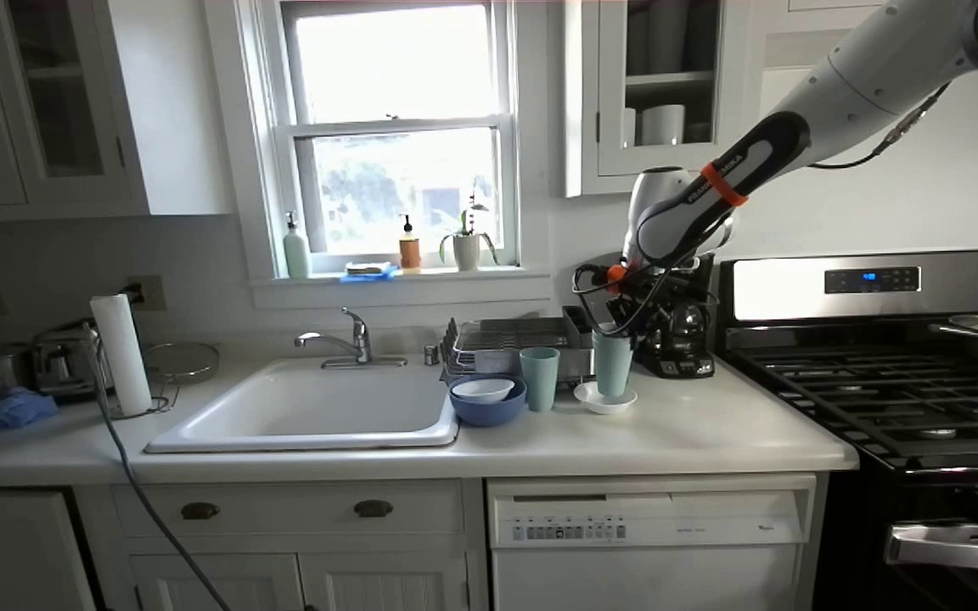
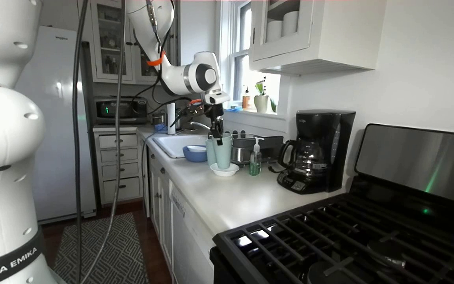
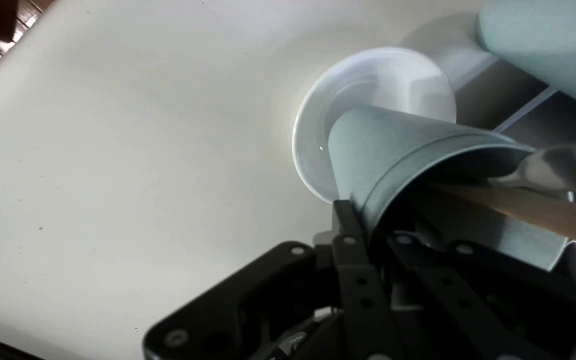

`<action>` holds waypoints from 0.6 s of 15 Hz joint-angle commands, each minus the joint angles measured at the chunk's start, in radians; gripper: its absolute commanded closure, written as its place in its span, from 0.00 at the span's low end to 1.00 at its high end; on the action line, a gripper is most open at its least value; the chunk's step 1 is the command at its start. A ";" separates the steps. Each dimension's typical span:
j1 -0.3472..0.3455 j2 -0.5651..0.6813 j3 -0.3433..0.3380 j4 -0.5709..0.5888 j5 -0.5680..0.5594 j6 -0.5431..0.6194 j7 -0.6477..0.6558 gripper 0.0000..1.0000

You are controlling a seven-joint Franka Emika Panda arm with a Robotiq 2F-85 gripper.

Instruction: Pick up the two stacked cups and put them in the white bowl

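The two stacked cups (image 1: 614,365) are pale blue-green and nested, with their double rim showing in the wrist view (image 3: 383,145). Their base is inside the white bowl (image 1: 588,400), below its rim, also seen in an exterior view (image 2: 224,172). I cannot tell whether the base touches the bowl's floor. My gripper (image 3: 369,221) is shut on the cups' rim, one finger outside the wall and the other inside the mouth. The inner fingertip is hidden in shadow. In an exterior view the gripper (image 2: 218,134) reaches down onto the cups (image 2: 223,156) from above.
A single teal cup (image 1: 540,379) stands beside the bowl, near a blue bowl (image 1: 489,413) holding another small white bowl. Behind are a dish rack (image 1: 510,333), a soap bottle (image 2: 255,161) and a coffee maker (image 2: 325,150). A wooden handle (image 3: 528,205) crosses the cups' mouth.
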 commanded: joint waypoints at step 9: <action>0.035 0.108 -0.036 0.127 -0.005 -0.050 0.028 0.95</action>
